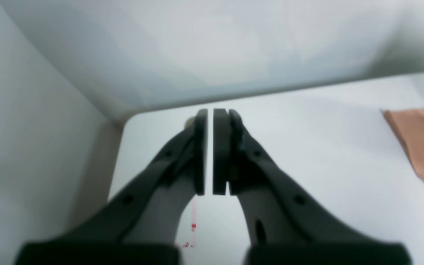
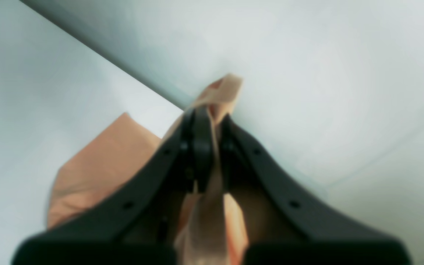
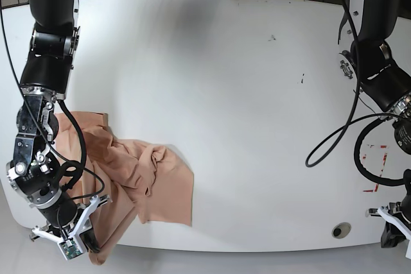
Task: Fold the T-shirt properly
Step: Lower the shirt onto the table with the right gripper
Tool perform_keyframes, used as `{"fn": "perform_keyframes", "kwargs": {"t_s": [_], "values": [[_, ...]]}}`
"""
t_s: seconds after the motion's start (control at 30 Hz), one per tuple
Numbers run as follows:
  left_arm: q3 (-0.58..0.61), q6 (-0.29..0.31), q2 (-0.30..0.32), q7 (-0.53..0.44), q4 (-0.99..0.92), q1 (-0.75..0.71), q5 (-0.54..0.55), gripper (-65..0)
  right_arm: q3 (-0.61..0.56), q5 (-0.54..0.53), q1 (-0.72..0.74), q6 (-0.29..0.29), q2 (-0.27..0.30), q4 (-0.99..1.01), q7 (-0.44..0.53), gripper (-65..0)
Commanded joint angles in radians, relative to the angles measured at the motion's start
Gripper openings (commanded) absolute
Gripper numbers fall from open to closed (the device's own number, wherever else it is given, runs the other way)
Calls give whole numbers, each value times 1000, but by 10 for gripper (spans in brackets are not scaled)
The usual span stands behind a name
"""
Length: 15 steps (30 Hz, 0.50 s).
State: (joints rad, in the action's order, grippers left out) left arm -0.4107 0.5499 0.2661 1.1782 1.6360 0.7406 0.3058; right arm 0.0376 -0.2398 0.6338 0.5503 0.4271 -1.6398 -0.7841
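On the white desk (image 3: 244, 81) we see the T-shirt (image 3: 138, 178) lying crumpled at the front corner on the right arm's side, with one part lifted well above the desk. The right gripper (image 2: 206, 114) is clenched on a fold of this cloth, which passes between its jaws. The left gripper (image 1: 210, 114) is closed on nothing, well apart from the T-shirt.

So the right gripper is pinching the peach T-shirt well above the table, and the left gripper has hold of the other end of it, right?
Not quite. The left gripper holds nothing: the left wrist view shows its jaws shut on bare air, with the T-shirt off to one side. The right gripper does pinch it, well above the table.
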Motion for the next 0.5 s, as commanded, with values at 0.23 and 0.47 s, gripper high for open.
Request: {"fn": "perform_keyframes", "kwargs": {"t_s": [0.23,0.47], "values": [[-53,9,40,-28,20,-60,11,-650,-58,-8,-58,-2,-136,-73,28,-644],[-103,85,104,-25,19,-77,10,-650,-152,-7,-119,-2,-287,-87,28,-644]]}}
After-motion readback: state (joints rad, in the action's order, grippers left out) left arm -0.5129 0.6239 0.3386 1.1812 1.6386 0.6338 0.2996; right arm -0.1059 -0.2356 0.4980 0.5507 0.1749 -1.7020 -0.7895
